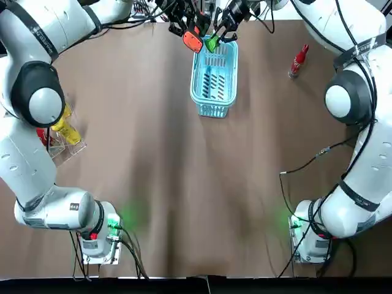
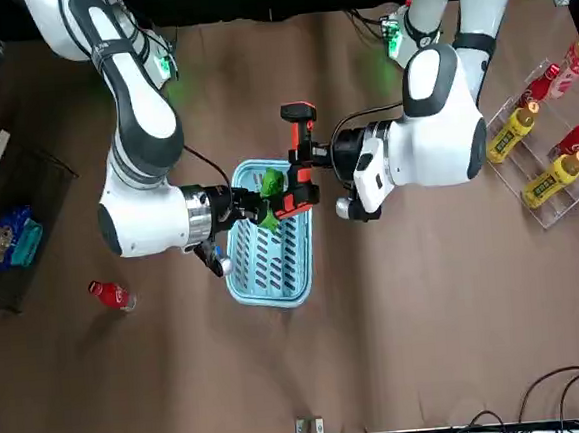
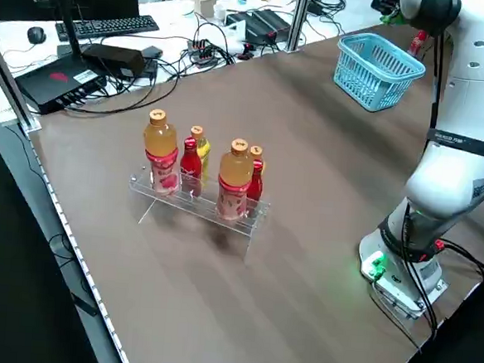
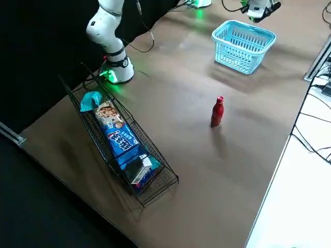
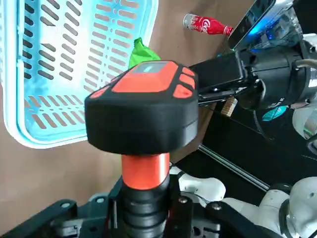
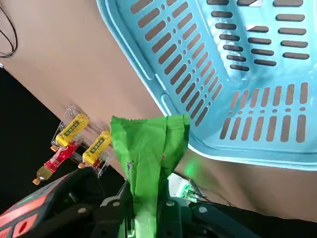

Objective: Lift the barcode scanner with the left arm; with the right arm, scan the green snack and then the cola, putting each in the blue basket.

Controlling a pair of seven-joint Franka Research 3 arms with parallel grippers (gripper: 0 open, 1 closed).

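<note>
left jaws clamped on barcode scanner (image 2: 298, 125), raised by blue basket (image 2: 266, 294) | right jaws clamped on green snack (image 2: 270, 185), just beside scanner, over basket's end | cola (image 1: 298, 61) upright on surface (image 1: 184, 184), well apart | risk: released here, snack may catch rim, land outside; crowded arms could bump

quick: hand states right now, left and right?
Left hand: closed, holding the barcode scanner.
Right hand: closed, holding the green snack.

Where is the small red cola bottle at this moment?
The red cola bottle stands upright on the robot's right side in the top view, apart from the light blue plastic basket.
</note>
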